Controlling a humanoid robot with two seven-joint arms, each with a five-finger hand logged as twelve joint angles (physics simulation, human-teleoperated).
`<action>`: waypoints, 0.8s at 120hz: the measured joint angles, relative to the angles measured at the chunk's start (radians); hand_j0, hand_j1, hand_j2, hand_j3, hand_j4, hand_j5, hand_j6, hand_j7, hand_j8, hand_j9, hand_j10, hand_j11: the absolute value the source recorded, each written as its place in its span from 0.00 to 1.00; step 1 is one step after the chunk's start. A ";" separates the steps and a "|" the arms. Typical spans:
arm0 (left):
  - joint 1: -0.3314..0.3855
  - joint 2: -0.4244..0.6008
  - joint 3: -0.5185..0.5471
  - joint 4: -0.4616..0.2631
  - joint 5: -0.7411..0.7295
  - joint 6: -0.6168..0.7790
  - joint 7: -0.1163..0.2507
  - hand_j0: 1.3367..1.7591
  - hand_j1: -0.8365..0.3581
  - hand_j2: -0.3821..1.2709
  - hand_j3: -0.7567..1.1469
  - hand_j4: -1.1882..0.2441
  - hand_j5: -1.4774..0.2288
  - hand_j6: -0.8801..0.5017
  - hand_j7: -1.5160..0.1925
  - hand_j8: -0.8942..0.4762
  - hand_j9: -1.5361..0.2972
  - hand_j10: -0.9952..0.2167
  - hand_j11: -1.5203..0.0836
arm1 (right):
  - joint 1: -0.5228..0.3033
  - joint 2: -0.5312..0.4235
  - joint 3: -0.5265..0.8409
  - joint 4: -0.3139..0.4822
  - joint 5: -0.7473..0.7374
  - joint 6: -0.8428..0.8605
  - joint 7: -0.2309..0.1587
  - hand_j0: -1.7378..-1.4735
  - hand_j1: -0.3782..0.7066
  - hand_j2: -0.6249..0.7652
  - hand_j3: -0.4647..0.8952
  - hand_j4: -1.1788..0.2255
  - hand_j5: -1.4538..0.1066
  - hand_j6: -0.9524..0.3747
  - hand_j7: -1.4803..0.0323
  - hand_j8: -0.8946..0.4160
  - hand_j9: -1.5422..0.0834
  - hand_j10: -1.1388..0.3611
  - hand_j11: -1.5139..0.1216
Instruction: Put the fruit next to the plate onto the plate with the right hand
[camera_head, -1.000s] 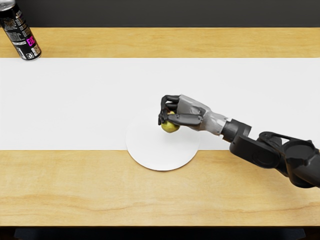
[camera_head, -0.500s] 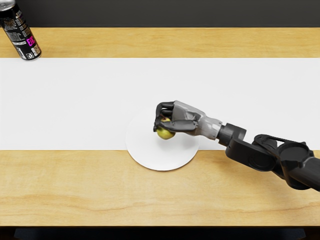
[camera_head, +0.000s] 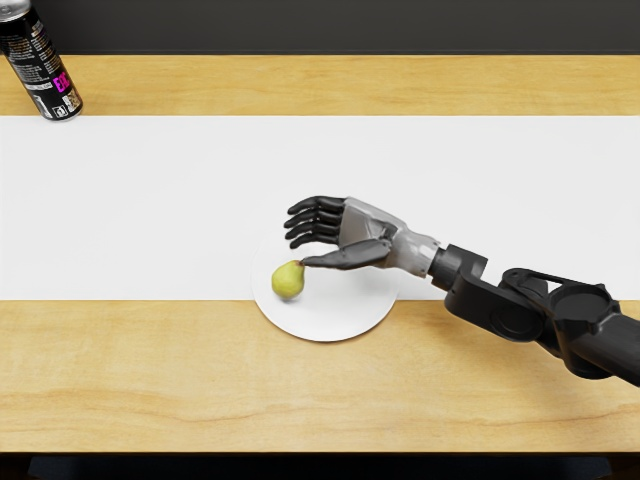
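The right hand (camera_head: 350, 236) is open just right of the frame's centre, holding nothing. Its fingers (camera_head: 305, 216) are spread out toward the left above the plate's (camera_head: 335, 312) upper edge, and its thumb (camera_head: 335, 259) reaches to the top of the pear (camera_head: 288, 281). The pear lies on the left part of the plate. A can (camera_head: 38, 62) stands in the upper left corner of the table (camera_head: 300, 390).

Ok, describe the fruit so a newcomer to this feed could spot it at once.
Find the white strip across the wooden table, then the round white plate at its near edge. On the plate's left part lies a small yellow-green pear, beside the open right hand: the only coloured thing there.
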 joint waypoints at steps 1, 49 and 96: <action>0.000 0.000 0.000 0.000 0.000 0.000 0.000 0.76 0.99 0.23 0.40 0.83 0.87 0.64 0.89 0.65 0.84 0.82 0.95 | 0.000 0.000 0.000 0.000 0.000 0.000 0.000 0.30 0.54 0.37 0.34 0.51 0.55 0.37 0.58 0.33 0.59 0.46 0.57; 0.000 0.000 0.000 0.000 0.000 0.000 0.000 0.76 0.99 0.23 0.40 0.83 0.87 0.64 0.89 0.65 0.84 0.82 0.95 | 0.033 -0.070 0.001 0.000 0.168 0.001 -0.022 0.30 0.26 0.42 0.34 0.69 0.76 0.56 0.80 0.52 0.78 0.62 0.76; 0.000 0.000 0.000 0.000 0.000 0.000 0.000 0.76 0.99 0.23 0.40 0.83 0.87 0.64 0.89 0.65 0.84 0.82 0.95 | 0.078 -0.425 -0.040 0.267 0.361 0.001 -0.204 0.30 0.11 0.44 0.34 0.78 0.87 0.66 0.91 0.62 0.89 0.71 0.86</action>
